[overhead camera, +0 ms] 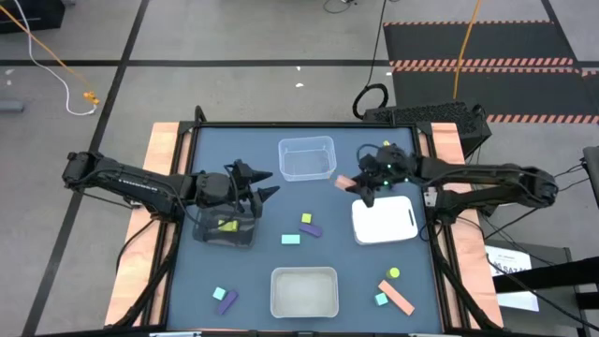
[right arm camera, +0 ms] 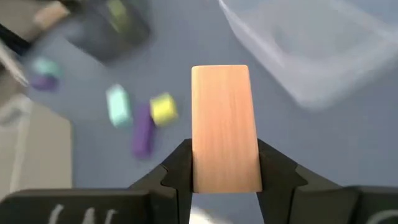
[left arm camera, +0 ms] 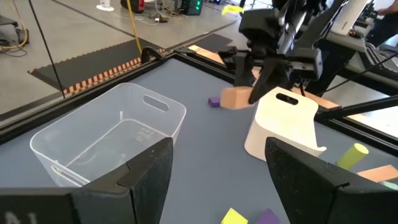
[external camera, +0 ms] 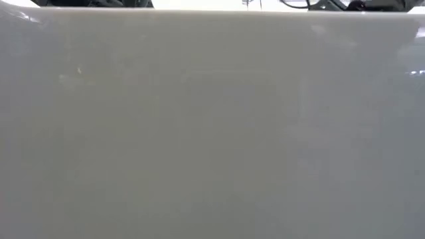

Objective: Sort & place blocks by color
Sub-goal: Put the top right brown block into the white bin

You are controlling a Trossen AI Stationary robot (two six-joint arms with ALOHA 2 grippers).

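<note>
My right gripper (overhead camera: 360, 183) is shut on an orange/salmon bar (overhead camera: 344, 182), between the clear tray (overhead camera: 307, 157) and the white tray (overhead camera: 384, 220). My left gripper (overhead camera: 270, 183) is open and holds nothing, beside the black mesh tray (overhead camera: 225, 227), in which a yellow-green block (overhead camera: 227, 226) lies. On the table lie a yellow block (overhead camera: 306, 218), a purple block (overhead camera: 312, 230) and a teal block (overhead camera: 291, 239) in the middle. A teal (overhead camera: 219, 293) and a purple block (overhead camera: 227, 301) lie near-left. A yellow-green disc (overhead camera: 394, 273), a teal block (overhead camera: 381, 300) and an orange bar (overhead camera: 397, 296) lie near-right. My right gripper pinches the salmon bar (right arm camera: 227, 162) between its two fingers (right arm camera: 180, 171), one on each long side, near the end closest to the wrist. The rest of the bar sticks out past the fingertips. The left wrist view shows the fingers slanting down onto the bar (left arm camera: 236, 98), which looks clear of the table.
A translucent tray (overhead camera: 304, 291) stands at the near edge; its pale wall (external camera: 212, 133) fills the low view. The table has a raised rim (overhead camera: 187, 140). A small purple block (left arm camera: 214, 102) lies behind the held bar. Bare table lies between the trays.
</note>
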